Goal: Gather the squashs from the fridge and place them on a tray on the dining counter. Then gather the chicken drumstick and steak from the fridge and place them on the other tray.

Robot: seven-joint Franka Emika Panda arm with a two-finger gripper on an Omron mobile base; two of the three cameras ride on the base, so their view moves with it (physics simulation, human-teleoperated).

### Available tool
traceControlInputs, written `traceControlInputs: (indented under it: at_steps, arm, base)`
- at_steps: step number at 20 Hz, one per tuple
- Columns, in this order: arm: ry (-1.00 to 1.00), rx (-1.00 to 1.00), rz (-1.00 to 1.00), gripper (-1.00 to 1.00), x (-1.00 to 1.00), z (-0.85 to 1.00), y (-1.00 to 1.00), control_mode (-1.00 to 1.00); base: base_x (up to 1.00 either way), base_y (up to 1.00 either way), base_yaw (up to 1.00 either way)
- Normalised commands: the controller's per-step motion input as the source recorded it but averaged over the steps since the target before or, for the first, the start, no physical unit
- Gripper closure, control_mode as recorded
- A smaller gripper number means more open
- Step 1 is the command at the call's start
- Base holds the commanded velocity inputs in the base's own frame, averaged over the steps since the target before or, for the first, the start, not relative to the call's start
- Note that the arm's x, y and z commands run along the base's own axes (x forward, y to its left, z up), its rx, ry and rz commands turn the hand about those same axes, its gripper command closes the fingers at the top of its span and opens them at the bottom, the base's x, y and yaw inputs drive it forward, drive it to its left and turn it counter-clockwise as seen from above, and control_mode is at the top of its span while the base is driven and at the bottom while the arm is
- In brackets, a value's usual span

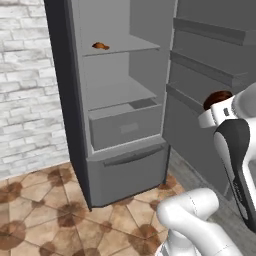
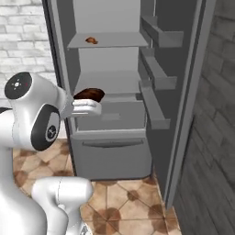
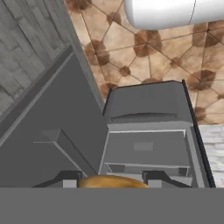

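The gripper [image 2: 93,102] is clenched on the dark steak [image 2: 90,94], held in front of the open fridge [image 1: 75,125] while the chicken drumstick [image 1: 100,46] lies on its upper shelf's left edge; seemingly mid-fetch, needing carrying to a tray next.

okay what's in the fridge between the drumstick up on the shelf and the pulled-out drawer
One bare light grey shelf, nothing on it. The chicken drumstick lies on the shelf above, the drawer sits just below. Both base views show this.
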Motion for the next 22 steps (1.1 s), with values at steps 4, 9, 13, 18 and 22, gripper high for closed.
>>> traceControlInputs:
  at_steps: [4,9,13,18,22]
  arm:
    - [0.00,0.00,0.00,1.00,0.00,0.00,0.00,1.00]
    - [0.00,0.00,0.00,1.00,0.00,0.00,0.00,1.00]
    - [0.00,0.00,0.00,1.00,0.00,0.00,0.00,1.00]
    - [0.00,0.00,0.00,1.00,0.00,0.00,0.00,1.00]
    - [0.00,0.00,0.00,1.00,0.00,0.00,0.00,1.00]
  base:
    - [-0.90,0.27,0.17]
    - [-0.87,0.12,0.22]
    - [-0.88,0.00,0.32]
    - [-0.90,0.00,0.37]
    - [-0.90,0.00,0.40]
